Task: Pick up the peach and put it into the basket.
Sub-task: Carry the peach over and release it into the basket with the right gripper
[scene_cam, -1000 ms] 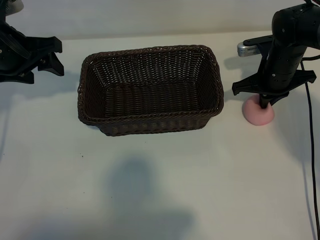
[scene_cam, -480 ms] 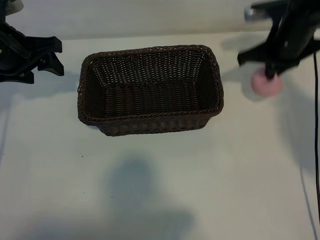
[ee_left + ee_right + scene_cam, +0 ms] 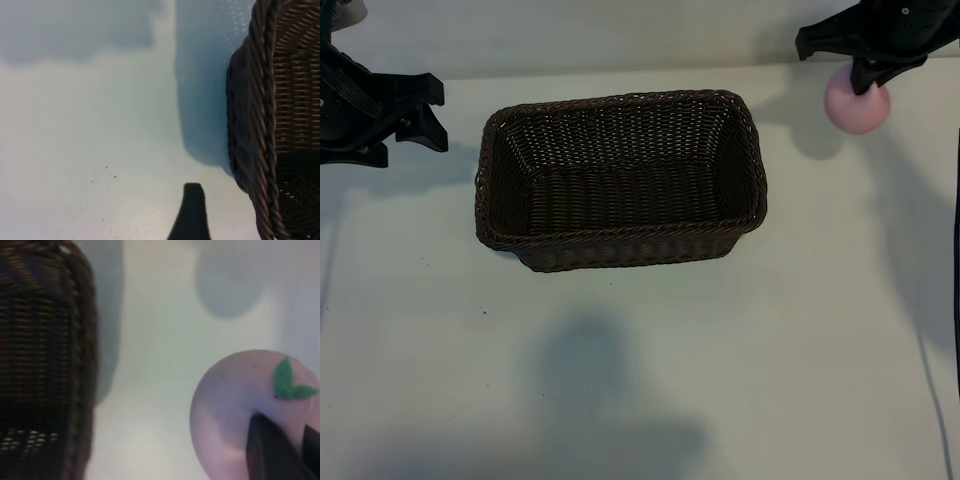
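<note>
The peach (image 3: 858, 105), a small pale-pink ball, hangs above the table at the far right, clear of the surface, its shadow lying to its left. My right gripper (image 3: 865, 72) is shut on its top. In the right wrist view the peach (image 3: 235, 410) shows a green leaf, and a dark finger (image 3: 270, 450) presses into it. The dark-brown wicker basket (image 3: 620, 243) stands mid-table, left of the peach, with nothing in it; its braided rim (image 3: 75, 365) shows in the right wrist view. My left gripper (image 3: 438, 115) is parked open at the far left beside the basket wall (image 3: 255, 125).
A black cable (image 3: 952, 300) runs down the right edge of the white table (image 3: 620, 380). A broad shadow lies on the table in front of the basket.
The right gripper has lifted the peach off the table beside the basket's right end; it now sits higher and farther back in the exterior view. The left arm has not moved.
</note>
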You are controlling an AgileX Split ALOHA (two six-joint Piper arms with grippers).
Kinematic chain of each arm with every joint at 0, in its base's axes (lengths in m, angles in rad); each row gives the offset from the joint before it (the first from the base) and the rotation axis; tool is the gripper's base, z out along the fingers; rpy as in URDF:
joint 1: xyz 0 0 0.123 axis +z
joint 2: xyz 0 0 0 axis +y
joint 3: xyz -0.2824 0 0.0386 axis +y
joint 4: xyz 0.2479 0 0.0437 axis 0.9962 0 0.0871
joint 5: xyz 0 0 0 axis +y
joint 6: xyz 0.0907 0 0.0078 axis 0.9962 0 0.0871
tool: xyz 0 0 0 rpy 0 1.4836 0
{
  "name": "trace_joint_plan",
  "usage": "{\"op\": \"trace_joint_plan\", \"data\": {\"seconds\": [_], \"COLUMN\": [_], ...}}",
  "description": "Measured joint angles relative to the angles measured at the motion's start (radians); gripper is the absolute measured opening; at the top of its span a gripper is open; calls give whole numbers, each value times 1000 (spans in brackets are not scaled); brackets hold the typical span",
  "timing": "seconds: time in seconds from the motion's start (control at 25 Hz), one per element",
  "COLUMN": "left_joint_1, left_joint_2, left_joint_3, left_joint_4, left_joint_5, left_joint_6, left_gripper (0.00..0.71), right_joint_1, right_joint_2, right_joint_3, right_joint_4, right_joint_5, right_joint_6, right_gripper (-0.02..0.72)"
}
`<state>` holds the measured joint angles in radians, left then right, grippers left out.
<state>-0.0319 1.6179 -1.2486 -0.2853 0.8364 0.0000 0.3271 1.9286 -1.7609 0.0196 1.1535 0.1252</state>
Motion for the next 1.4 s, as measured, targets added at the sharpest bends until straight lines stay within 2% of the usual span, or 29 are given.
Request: {"op": "trace_joint_plan", "data": {"seconds": [0.24, 0.4, 0.6, 0.96, 1.2, 1.32, 1.4], "left_joint_1": [0, 0, 0, 0, 0, 0, 0], "left_joint_2": [0, 0, 0, 0, 0, 0, 0], "left_joint_3": [0, 0, 0, 0, 0, 0, 0], "left_joint_4": [0, 0, 0, 0, 0, 0, 0], "left_joint_5": [1, 1, 2, 2, 2, 2, 2], "left_joint_6": [0, 0, 0, 0, 0, 0, 0], "left_gripper": [591, 591, 591, 591, 591, 591, 591], "right_joint_1": [98, 174, 238, 244, 244, 244, 244], "right_joint_2": [0, 0, 2, 164, 231, 234, 234], "right_joint_3": [-2, -2, -2, -4, -4, -4, -4], "right_joint_4": [71, 123, 139, 151, 233, 245, 242], "right_joint_5": [-38, -95, -177, -262, -276, -277, -277], "right_joint_6": [0, 0, 1, -6, -59, -71, -73], "right_gripper": [43, 43, 43, 43, 47, 74, 131]}}
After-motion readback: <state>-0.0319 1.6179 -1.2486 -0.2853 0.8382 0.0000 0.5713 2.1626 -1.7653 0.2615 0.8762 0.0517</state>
